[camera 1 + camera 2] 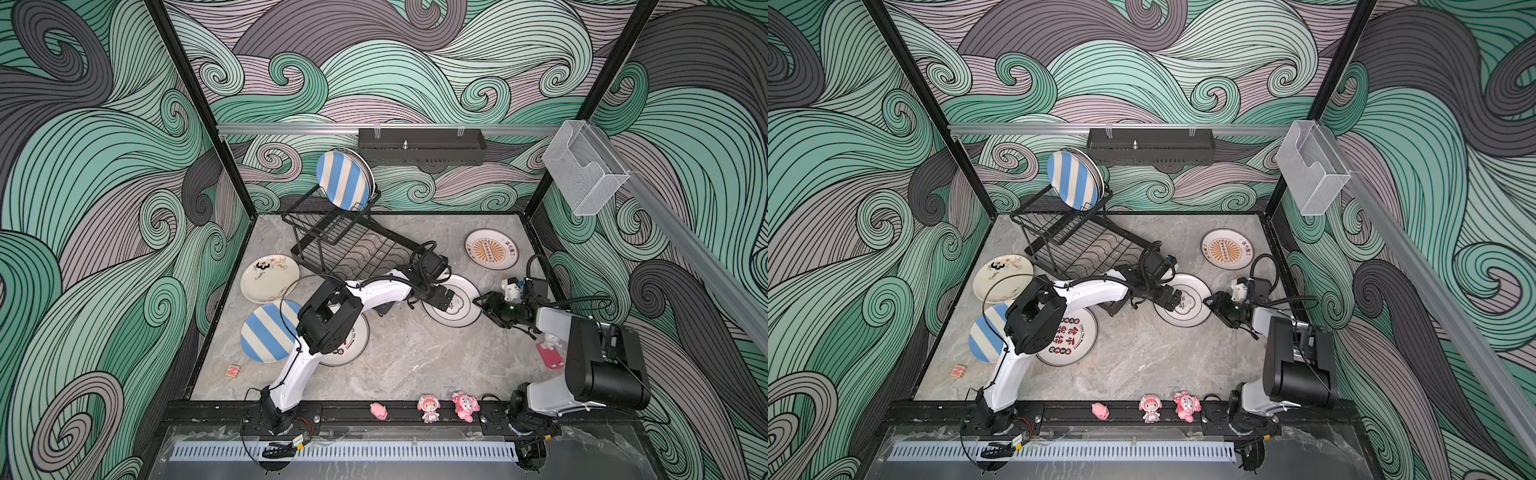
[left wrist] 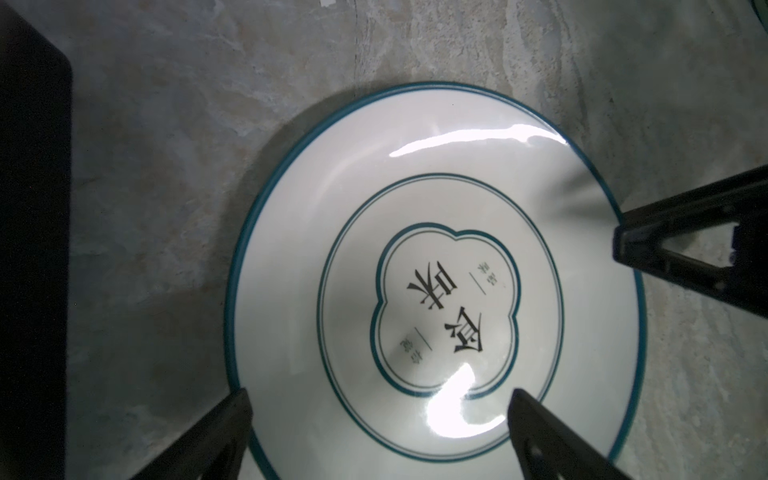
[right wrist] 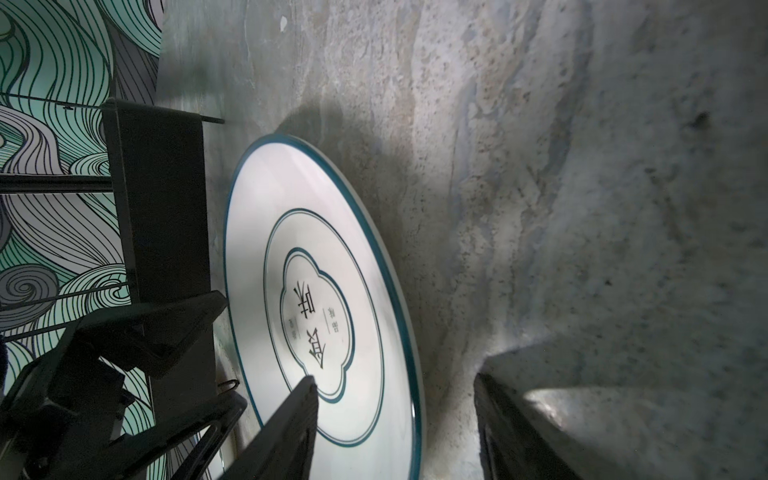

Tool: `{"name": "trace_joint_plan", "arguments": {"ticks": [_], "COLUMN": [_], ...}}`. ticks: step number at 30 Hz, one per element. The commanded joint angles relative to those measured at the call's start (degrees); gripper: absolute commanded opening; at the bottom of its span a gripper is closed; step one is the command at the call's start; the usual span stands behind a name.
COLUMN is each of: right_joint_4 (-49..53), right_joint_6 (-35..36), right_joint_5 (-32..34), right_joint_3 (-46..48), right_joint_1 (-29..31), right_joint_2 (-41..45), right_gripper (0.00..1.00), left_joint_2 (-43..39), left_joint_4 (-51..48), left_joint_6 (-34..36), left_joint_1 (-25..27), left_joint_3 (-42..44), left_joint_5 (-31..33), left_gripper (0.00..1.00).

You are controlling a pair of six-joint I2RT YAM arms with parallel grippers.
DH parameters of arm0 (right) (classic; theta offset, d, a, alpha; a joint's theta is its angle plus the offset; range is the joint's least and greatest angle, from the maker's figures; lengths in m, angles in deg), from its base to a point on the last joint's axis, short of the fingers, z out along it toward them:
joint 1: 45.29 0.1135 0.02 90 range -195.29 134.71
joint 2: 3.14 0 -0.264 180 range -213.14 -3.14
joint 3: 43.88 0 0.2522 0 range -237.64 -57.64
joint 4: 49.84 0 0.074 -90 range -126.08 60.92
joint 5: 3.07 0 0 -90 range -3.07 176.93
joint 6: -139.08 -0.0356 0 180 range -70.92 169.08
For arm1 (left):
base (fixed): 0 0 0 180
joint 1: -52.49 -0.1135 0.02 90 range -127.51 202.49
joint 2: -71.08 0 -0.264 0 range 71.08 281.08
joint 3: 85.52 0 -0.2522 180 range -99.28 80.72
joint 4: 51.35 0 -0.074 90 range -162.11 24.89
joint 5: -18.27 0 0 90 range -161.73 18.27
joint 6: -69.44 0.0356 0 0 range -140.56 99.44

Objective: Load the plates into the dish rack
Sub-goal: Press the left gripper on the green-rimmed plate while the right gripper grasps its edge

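Red-character plate [image 1: 358, 338] half under left arm [image 1: 374, 293], teal-rimmed plate [image 2: 415, 208] edge cropped

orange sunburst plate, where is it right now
In both top views the orange sunburst plate lies flat on the table, far right, just beyond the teal-rimmed plate.

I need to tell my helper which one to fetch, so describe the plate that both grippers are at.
Find the black dish rack at the back left of the table. Just off its near right corner a plate lies flat. Unlike its neighbours, it is white with a thin teal rim and a clover outline round black characters.
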Motion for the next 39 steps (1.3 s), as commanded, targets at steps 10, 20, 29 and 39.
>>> {"name": "trace_joint_plan", "arguments": {"ticks": [10,20,29,39], "right_joint_4": [1.79,2.14,1.98,0.86], "right_joint_6": [0.17,0.41,0.34,0.09], "right_joint_5": [0.23,0.43,0.44,0.09], "right_joint_3": [0.61,0.4,0.64,0.66], "right_joint_1": [0.92,1.67,2.13,2.65], "right_joint_2": [-1.55,-1.4,-1.86,-2.86], "right_gripper": [0.6,0.6,0.6,0.6], "left_joint_2": [-3.81,0.92,3.4,4.34], "left_joint_4": [-3.12,-3.48,-2.69,0.94], "left_joint_6": [-0.9,-1.55,-1.81,-1.12], "left_joint_1": [0.25,0.26,0.18,0.19], "left_joint_3": [0.78,-2.33,-3.64,-3.31], "left_joint_5": [8.03,3.96,-1.82,-11.19], "left_gripper": [0.98,0.99,0.99,0.99]}}
